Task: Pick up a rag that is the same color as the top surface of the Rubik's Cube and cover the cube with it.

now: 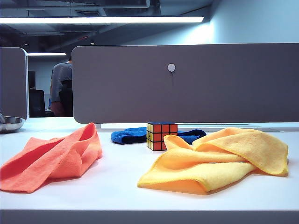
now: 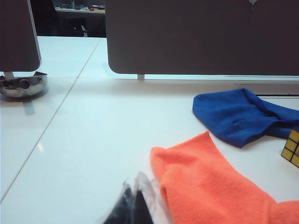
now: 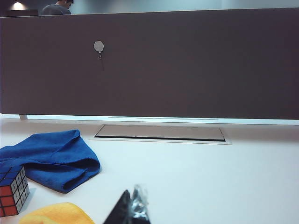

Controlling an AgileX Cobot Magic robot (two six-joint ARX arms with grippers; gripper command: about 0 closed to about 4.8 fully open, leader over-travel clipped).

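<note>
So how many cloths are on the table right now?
3. Orange cloth at front left, yellow cloth at front right, blue rag at the back behind the cube. None seems hidden.

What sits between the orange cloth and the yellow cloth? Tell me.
The Rubik's Cube, with the blue rag behind it; the exterior view shows both, set further back on the table.

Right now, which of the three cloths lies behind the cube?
The blue cloth, flat against the far side of the cube. The orange cloth lies left, the yellow cloth in front right.
</note>
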